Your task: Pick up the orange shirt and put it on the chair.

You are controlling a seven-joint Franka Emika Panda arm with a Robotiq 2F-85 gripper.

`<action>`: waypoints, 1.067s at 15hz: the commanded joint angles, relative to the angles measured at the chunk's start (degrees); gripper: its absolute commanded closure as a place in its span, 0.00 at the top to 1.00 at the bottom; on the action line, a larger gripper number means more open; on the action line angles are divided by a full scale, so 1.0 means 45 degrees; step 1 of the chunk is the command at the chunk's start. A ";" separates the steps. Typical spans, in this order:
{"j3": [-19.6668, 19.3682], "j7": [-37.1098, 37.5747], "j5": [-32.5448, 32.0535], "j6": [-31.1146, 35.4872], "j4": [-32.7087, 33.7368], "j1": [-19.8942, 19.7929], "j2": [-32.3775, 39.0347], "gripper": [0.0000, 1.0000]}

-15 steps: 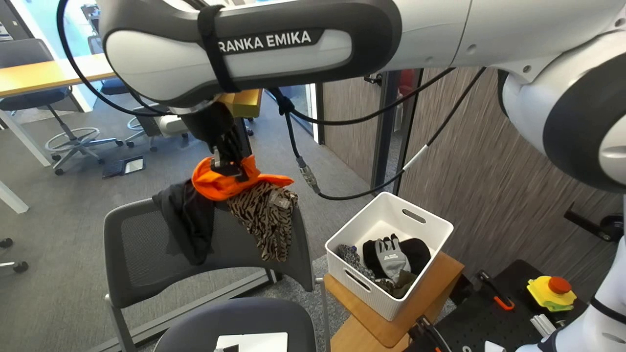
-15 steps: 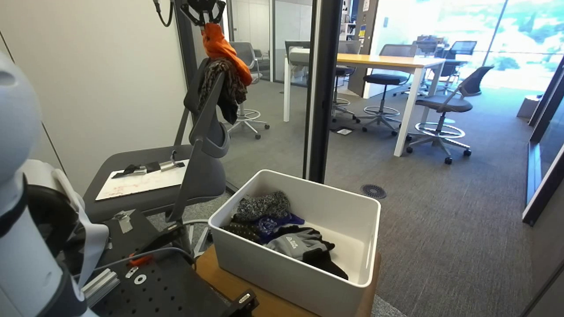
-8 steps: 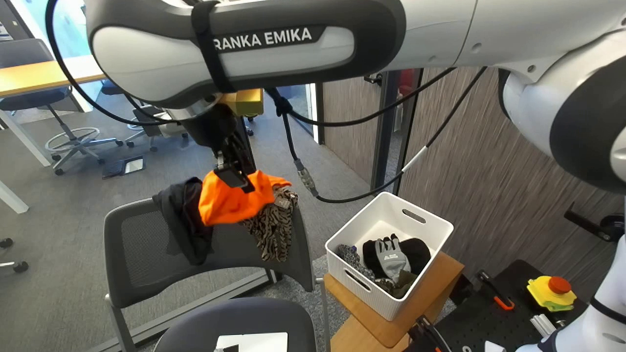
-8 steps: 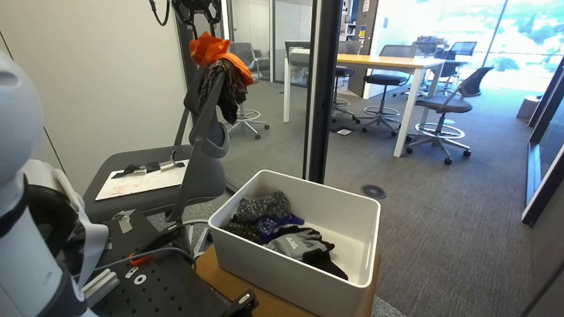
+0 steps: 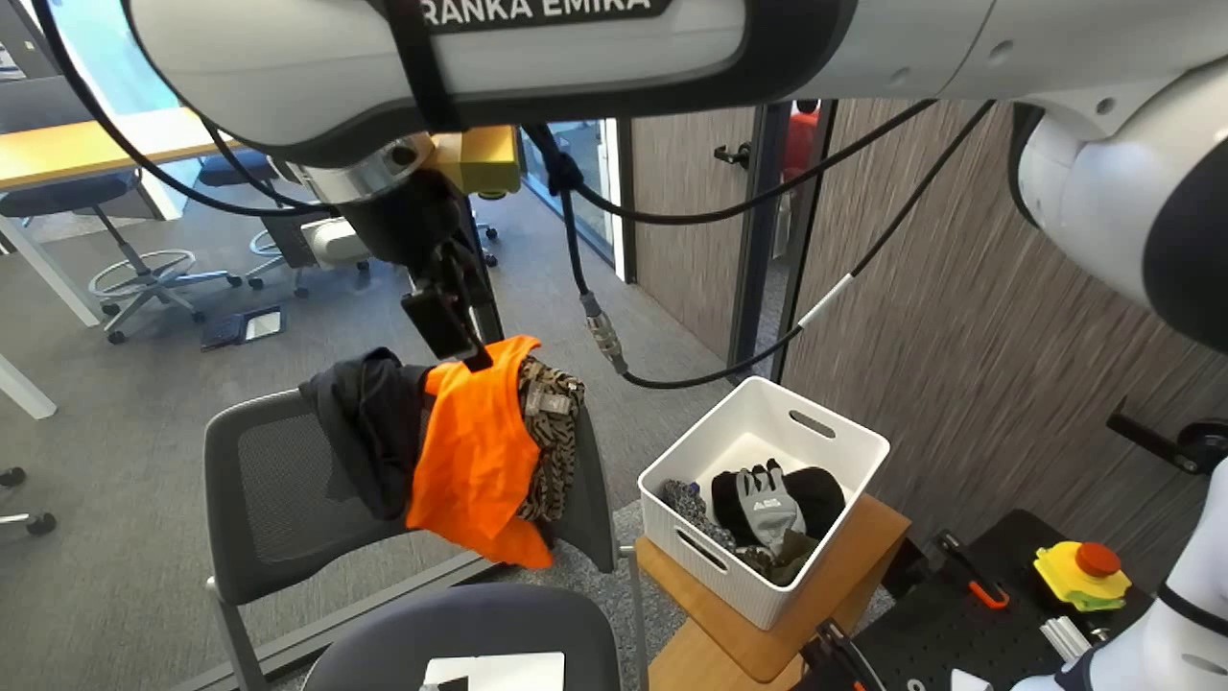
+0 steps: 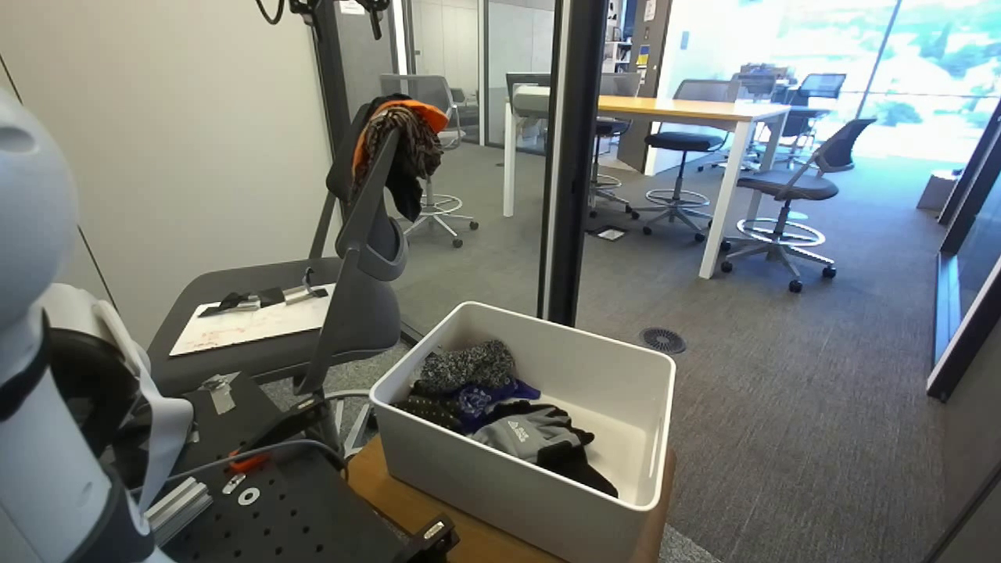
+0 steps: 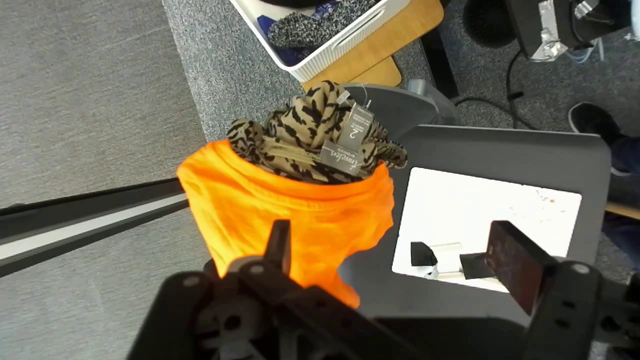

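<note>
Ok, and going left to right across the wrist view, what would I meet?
A dark bar with a pale stripe, the orange shirt, a white board on the chair seat, a black shoe. I've left out the patterned garment and the white bin, since they overlap the shirt's span.

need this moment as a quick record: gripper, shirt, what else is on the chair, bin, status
gripper: open, holding nothing, above the orange shirt with a gap
orange shirt: draped over the chair back, partly covering the animal-print garment
also on chair back: dark garment
chair seat: white board
white bin: on a wooden surface, holds gray glove and speckled cloth, among others
task status: placement looks done
</note>
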 commanded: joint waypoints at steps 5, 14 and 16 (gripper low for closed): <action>-0.0437 0.1108 0.0796 0.0225 -0.1020 -0.1351 -0.2175 1.00; -0.2371 0.2429 0.2239 0.0794 -0.6614 -0.3972 -0.6080 1.00; -0.2508 0.2014 0.2403 0.0596 -0.7930 -0.4540 -0.6897 1.00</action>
